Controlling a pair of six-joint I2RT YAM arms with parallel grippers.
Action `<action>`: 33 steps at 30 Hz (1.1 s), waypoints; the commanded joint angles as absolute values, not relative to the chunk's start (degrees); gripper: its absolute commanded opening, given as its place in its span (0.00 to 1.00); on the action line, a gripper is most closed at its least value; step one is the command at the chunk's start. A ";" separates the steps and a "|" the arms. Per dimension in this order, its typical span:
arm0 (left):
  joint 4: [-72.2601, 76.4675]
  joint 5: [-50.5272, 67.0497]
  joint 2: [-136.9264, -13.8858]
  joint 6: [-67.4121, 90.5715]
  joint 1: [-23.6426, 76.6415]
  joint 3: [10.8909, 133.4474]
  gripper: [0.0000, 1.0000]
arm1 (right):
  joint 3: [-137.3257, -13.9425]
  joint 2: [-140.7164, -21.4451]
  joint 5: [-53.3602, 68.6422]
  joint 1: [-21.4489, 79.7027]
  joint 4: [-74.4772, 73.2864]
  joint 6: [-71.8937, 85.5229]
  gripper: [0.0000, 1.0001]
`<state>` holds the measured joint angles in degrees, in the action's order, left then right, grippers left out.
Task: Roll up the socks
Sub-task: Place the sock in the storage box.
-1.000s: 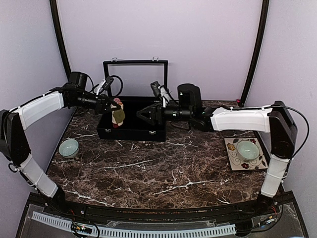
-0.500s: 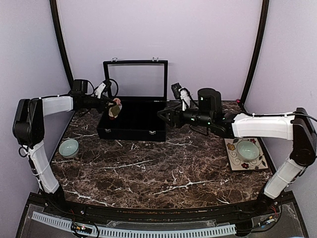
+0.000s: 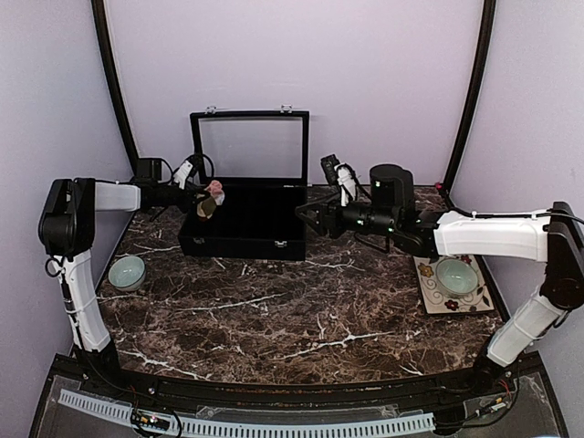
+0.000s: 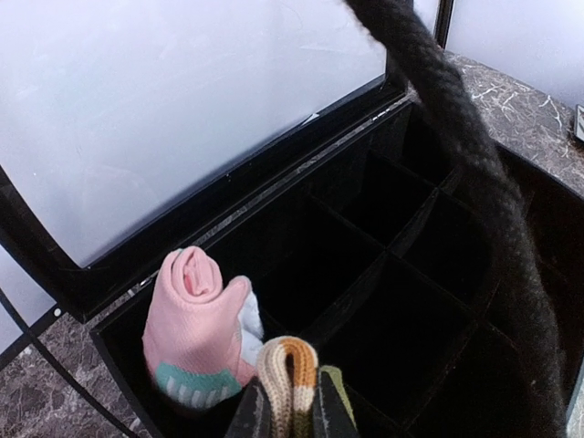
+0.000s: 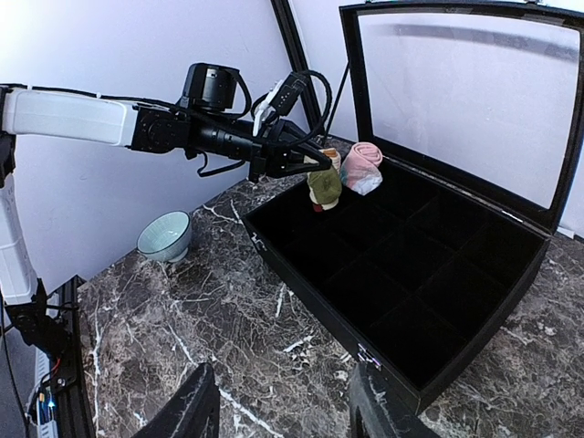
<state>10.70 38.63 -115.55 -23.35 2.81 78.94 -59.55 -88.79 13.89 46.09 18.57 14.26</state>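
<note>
The left gripper (image 5: 319, 167) is clamped on the rolled tan sock (image 4: 288, 370), holding it above the back-left corner of the black box (image 3: 242, 246). The pink sock (image 4: 193, 315) sits rolled in that corner compartment, just beside it. Both look light, soft and springy, likely to unroll if released loosely, so a pinch across the middle of the roll suits best. The right gripper (image 5: 283, 388) hangs apart and empty near the box's right end. The dividers (image 4: 365, 292), the raised lid (image 5: 456, 91) and a black cable (image 4: 474, 164) crowd the drop. A bowl (image 3: 127, 271) stands well apart.
</note>
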 commanded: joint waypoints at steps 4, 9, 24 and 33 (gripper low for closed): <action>13.10 37.54 -117.79 -24.17 2.46 79.88 0.00 | -61.09 -88.48 14.02 46.32 18.09 14.88 0.47; 12.63 37.34 -119.61 -24.24 2.38 80.79 0.00 | -61.50 -88.59 14.17 46.32 17.29 15.12 0.47; -1.63 38.15 -116.07 -29.72 2.37 81.01 0.59 | -62.93 -89.11 14.13 45.95 15.93 16.20 0.61; -16.17 38.70 -108.85 -27.89 2.37 89.02 0.65 | -64.36 -86.65 11.12 45.40 9.51 15.42 1.00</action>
<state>-8.21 37.76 -117.80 -28.75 2.72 86.98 -62.06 -88.97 13.15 45.95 12.05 15.70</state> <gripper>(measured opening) 0.642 0.968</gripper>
